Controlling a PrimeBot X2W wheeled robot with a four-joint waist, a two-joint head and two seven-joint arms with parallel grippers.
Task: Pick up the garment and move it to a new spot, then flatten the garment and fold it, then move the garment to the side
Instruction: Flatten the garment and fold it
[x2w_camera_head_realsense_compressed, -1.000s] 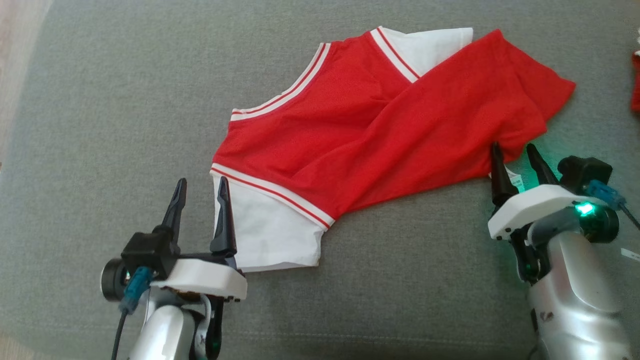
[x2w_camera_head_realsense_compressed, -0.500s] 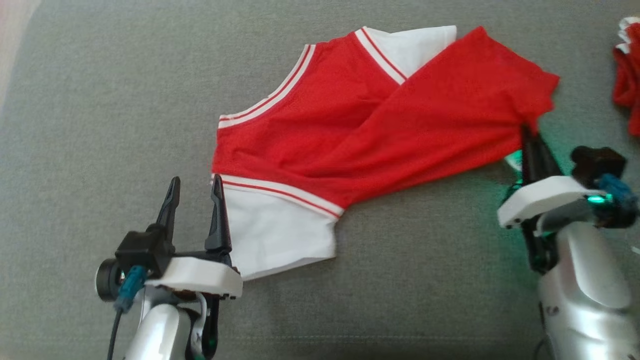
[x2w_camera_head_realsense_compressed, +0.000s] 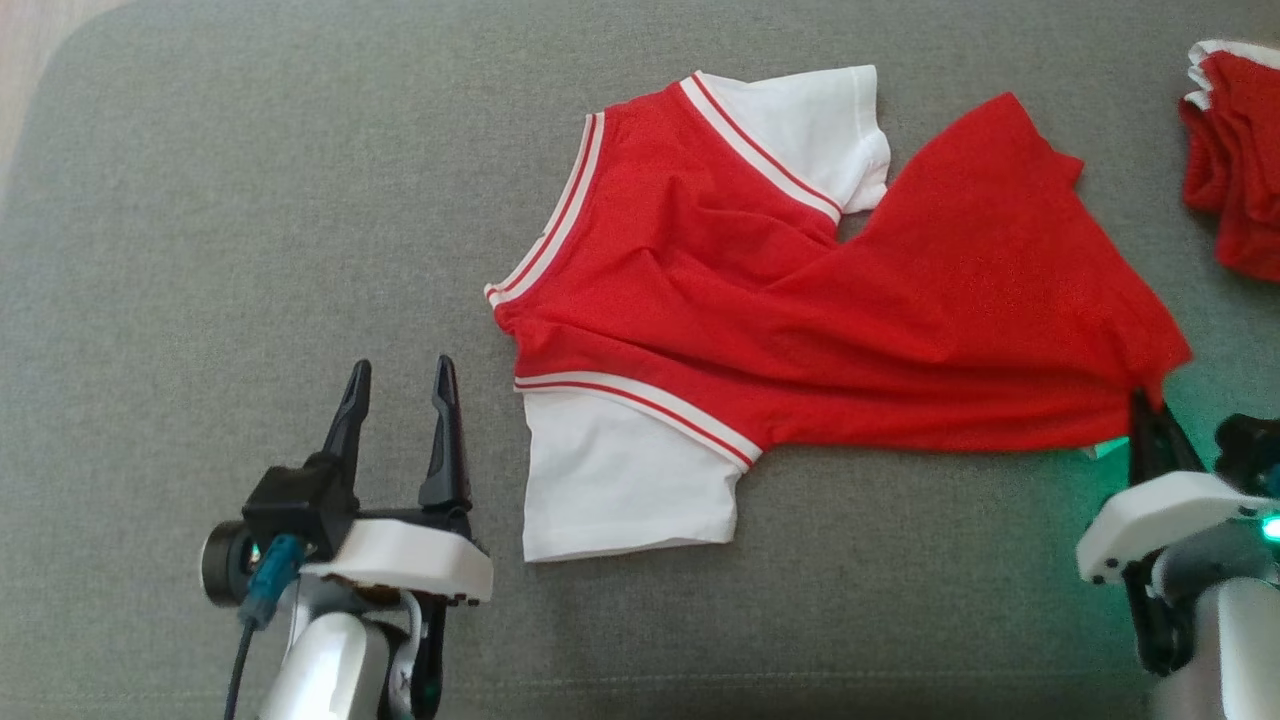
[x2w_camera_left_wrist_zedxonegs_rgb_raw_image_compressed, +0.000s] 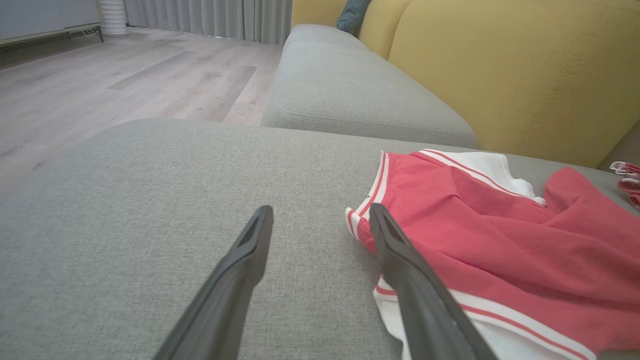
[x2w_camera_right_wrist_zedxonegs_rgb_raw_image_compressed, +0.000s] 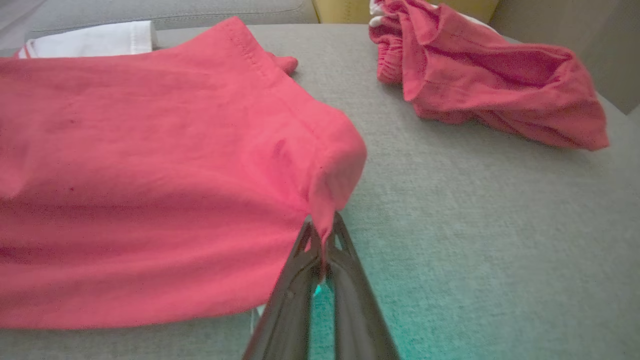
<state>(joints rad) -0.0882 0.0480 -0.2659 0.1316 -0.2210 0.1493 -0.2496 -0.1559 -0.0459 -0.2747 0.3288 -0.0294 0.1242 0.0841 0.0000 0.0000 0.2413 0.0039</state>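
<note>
The garment is a red T-shirt with white sleeves and white-striped trim, spread over the grey sofa cushion. My right gripper is shut on the garment's lower hem corner, with red cloth pinched between its fingertips. My left gripper stands open over bare cushion, just left of the near white sleeve. In the left wrist view its open gripper has the striped collar edge beside the right finger, apart from it.
A second bunched red garment lies at the far right of the cushion. A yellow sofa back rises behind the seat. Wood floor lies off the cushion's left side.
My right gripper has shut on the hem corner and dragged it right and toward me, stretching the garment. The head camera has shifted too. My left gripper stays open in place.
</note>
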